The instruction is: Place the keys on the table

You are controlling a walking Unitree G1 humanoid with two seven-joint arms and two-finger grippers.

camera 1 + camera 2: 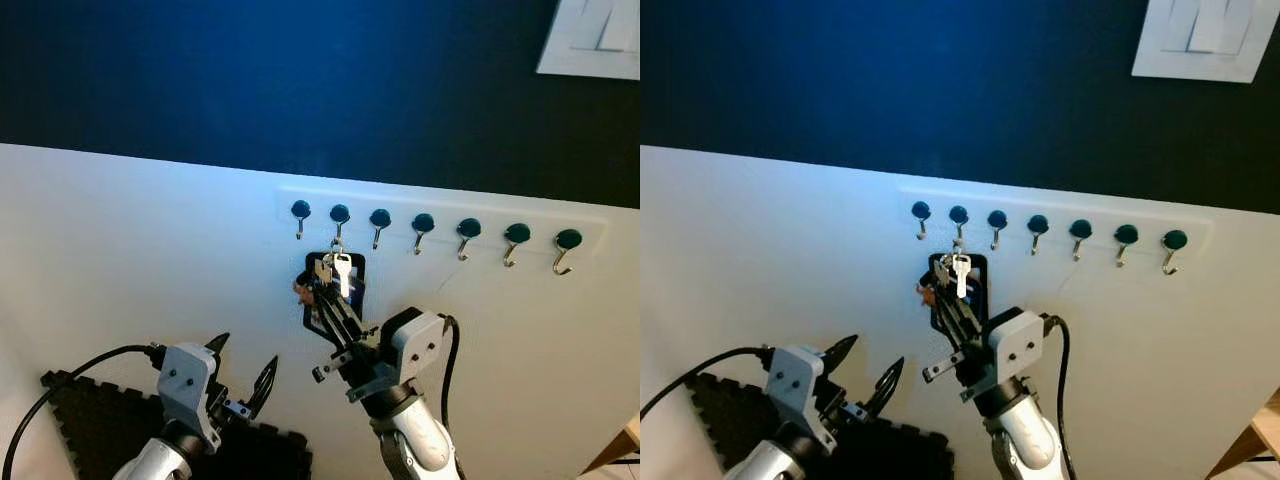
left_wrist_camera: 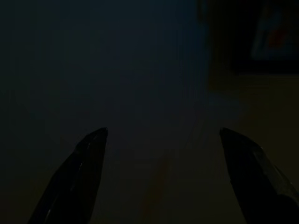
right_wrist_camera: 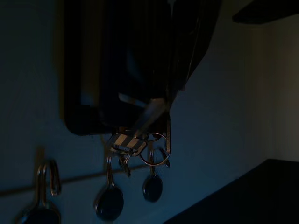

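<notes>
A bunch of keys [image 1: 338, 270] with a black fob hangs from the second hook of a white hook rail [image 1: 440, 215] on the wall. My right gripper [image 1: 322, 292] is raised against the wall, its two black fingers close together on the fob just under the key ring. In the right wrist view the keys [image 3: 140, 140] and ring sit right at the fingers, dim and partly hidden by the dark fob. My left gripper [image 1: 245, 365] is held low and to the left, open, with nothing between its fingers [image 2: 88, 158].
The rail carries several dark-knobbed hooks, the others bare. The wall is white below and dark blue above, with a white switch plate [image 1: 592, 35] at top right. A black foam mat [image 1: 90, 420] lies on the floor at left; a wooden corner [image 1: 625, 445] shows at lower right.
</notes>
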